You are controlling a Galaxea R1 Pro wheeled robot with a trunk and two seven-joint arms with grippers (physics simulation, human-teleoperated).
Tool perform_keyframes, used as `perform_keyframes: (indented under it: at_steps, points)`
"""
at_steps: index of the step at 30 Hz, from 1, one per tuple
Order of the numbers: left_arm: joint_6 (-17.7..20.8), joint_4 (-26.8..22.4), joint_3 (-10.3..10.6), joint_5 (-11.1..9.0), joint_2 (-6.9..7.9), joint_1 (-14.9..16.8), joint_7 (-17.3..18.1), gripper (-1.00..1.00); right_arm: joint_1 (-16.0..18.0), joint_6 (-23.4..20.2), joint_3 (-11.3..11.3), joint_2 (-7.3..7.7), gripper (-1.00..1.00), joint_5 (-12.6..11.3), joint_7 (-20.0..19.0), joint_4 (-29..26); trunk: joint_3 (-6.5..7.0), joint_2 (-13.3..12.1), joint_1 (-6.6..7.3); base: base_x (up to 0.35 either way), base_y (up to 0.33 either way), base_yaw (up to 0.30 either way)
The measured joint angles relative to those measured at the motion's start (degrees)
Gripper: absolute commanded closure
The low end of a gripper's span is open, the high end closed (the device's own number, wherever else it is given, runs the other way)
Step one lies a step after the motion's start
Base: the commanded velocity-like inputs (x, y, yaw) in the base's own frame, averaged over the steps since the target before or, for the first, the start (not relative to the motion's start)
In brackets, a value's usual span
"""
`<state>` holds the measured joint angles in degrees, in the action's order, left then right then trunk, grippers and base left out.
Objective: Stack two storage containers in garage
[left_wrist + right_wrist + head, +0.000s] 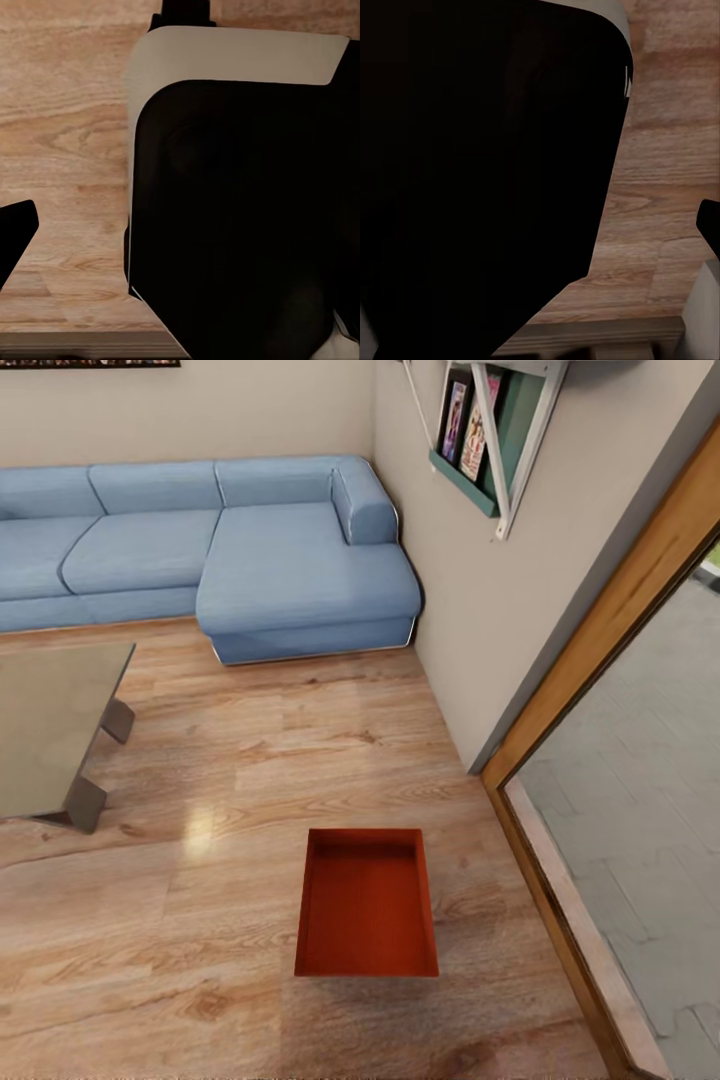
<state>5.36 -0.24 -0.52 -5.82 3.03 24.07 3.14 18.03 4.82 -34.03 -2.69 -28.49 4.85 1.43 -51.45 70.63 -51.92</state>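
Both wrist views are mostly blocked by a dark robot body part with a pale edge, so little beyond wood planks is readable there; a dark tip at the edge of each may be a tool finger, but whether either tool is open or holding anything cannot be told. In the head view one orange-red storage container (366, 905) lies open-top on the light wood floor (200, 920), between the glass-topped coffee table (50, 730) and the wood-framed glass door (600, 650), well apart from the blue sectional sofa (230, 550). A wall shelf (480, 440) with books is cut off at the top.
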Motion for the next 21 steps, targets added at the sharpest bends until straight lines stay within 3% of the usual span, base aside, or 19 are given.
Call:
perform_keyframes:
  at_steps: [21]
  points:
    - [0.07,0.00,0.00,0.00,-0.05,0.00,-0.18,-1.00,-0.01,0.00,0.02,0.00,-1.00,0.00,0.00,0.00,-1.95,0.00,0.00,0.000,0.000,0.000]
